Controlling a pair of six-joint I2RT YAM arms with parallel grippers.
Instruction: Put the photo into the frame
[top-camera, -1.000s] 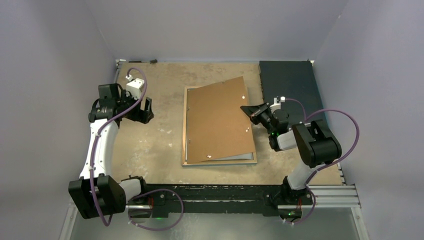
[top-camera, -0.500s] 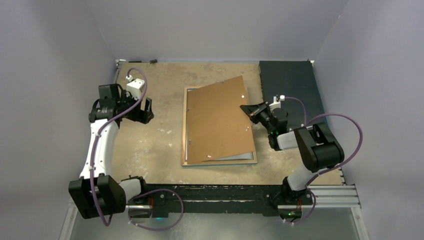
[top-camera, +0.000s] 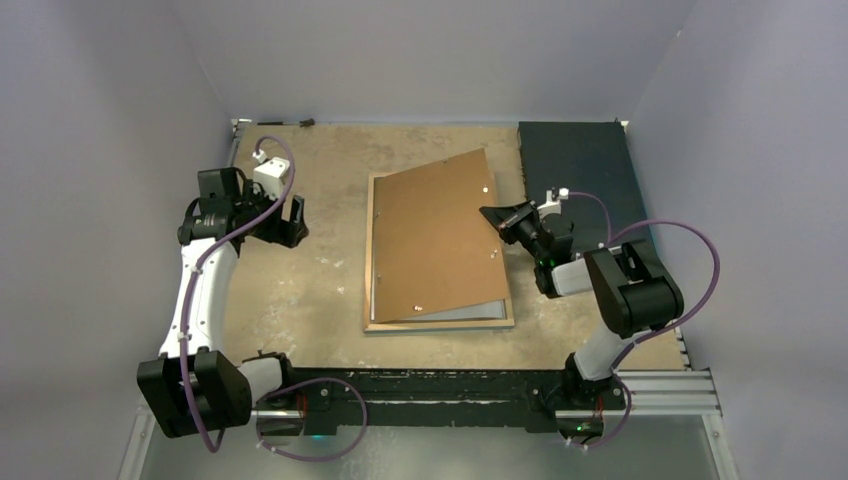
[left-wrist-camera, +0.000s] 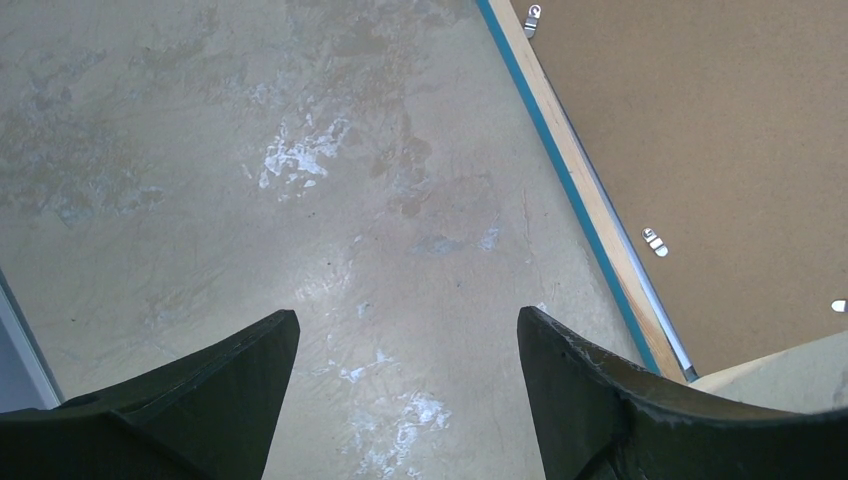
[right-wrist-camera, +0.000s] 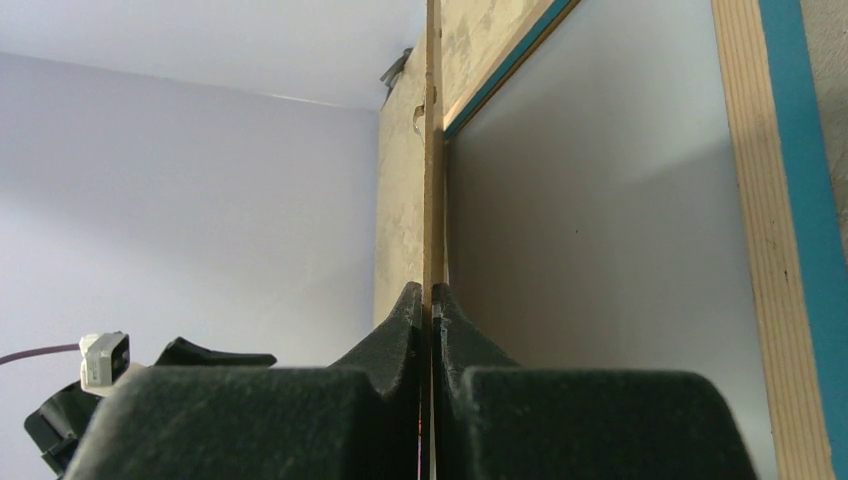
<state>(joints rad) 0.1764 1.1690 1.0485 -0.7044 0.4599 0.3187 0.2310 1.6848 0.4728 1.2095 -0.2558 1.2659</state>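
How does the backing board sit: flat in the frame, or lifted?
Lifted: the right gripper pinches the backing board by its right edge, tilting it askew over the frame.

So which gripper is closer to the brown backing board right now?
Right. The right gripper is pinching the right edge of the backing board; the left gripper hangs open above the table, off the left side of the frame.

Bare table (top-camera: 320, 170) lies open left of the frame (top-camera: 440, 325); the backing board (top-camera: 435, 240) covers its opening.
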